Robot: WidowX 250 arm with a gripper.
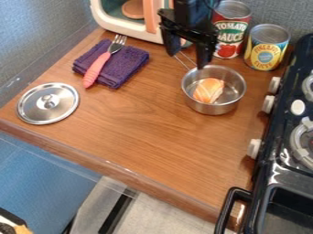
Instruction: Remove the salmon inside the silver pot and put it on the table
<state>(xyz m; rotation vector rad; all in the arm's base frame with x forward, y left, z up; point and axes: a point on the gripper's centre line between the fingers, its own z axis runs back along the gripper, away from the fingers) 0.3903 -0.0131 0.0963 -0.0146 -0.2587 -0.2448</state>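
The claw [191,51] hangs open, its fingers apart, toward 11 o'clock from the pot [211,109]. Inside the pot, at the desk's [140,132] 2 o'clock, lies the salmon [208,90].

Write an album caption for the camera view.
Salmon sits in a silver pot, the robot's open fingers hanging nearby.

Stove [266,176] cut off by right edge, arm [194,10] by top; red can [231,28] partly behind pincer [188,60]
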